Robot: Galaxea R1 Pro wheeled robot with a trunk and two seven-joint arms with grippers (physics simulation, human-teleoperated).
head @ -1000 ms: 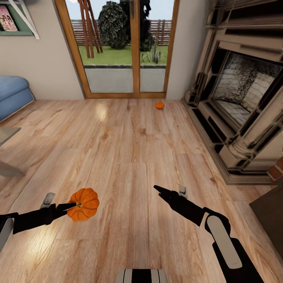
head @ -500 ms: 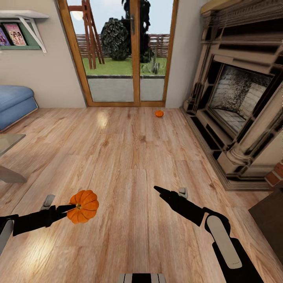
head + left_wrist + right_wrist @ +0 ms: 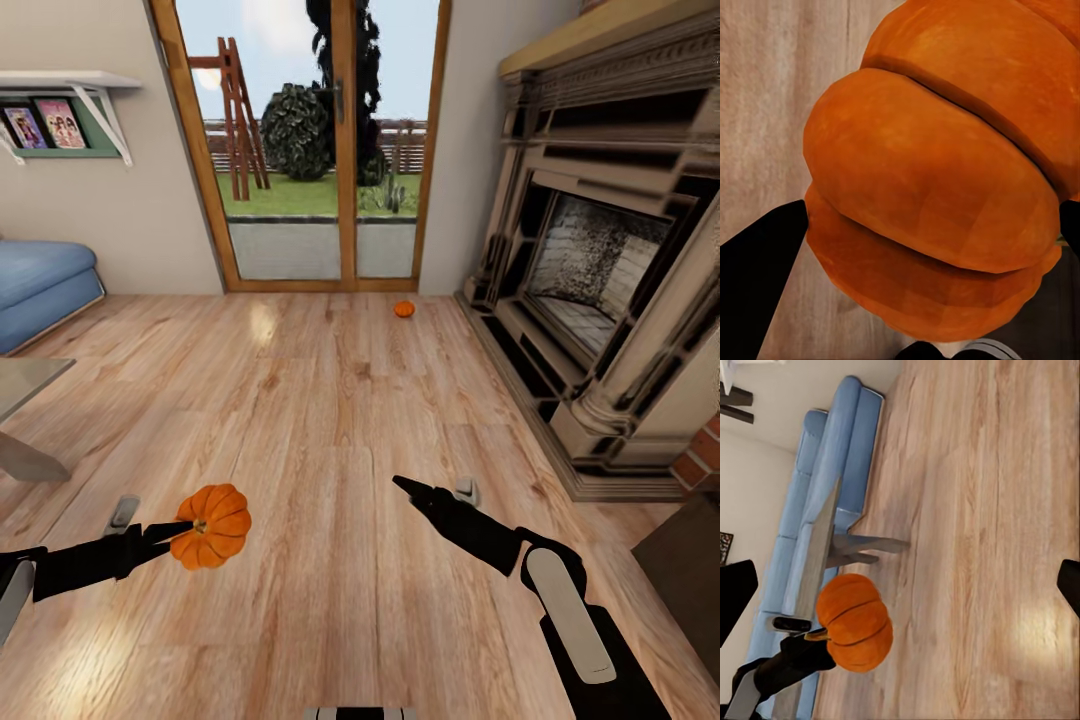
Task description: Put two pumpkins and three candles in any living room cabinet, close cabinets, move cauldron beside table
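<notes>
A: So, head view, item one: left gripper (image 3: pixel 183 527) clamped on a pumpkin (image 3: pixel 212 524), held above the wooden floor (image 3: pixel 330 420) at near left. Item two: right gripper (image 3: pixel 403 485) at near centre, carrying nothing, fingers open, wide apart.

B: And the other pumpkin?

A: Second pumpkin (image 3: pixel 404 309) on the floor, far, just before the glass door (image 3: pixel 320 160), left of the fireplace (image 3: pixel 600 270). Sofa (image 3: pixel 45 285) far left, glass table (image 3: pixel 25 400) at the left edge. No cabinet or candles logged.

B: Step in hand?

A: By my reading, one pumpkin in carriage, awaiting a cabinet. Next move calls for either driving to the cabinet, or collecting the far pumpkin with the free right arm first.

B: Left wrist view?

A: Pumpkin (image 3: pixel 945 172) very close, ribs plain, a dark finger (image 3: pixel 761 277) at each side. It confirms the clamp, which the head view leaves small.

B: Right wrist view?

A: Held pumpkin (image 3: pixel 855 622) and left gripper (image 3: pixel 817 649) seen from the side, with sofa (image 3: pixel 832 495) and table (image 3: pixel 825 562) beyond. Its own fingertips (image 3: pixel 735 596) sit at opposite edges, so here the jaws read apart
</notes>
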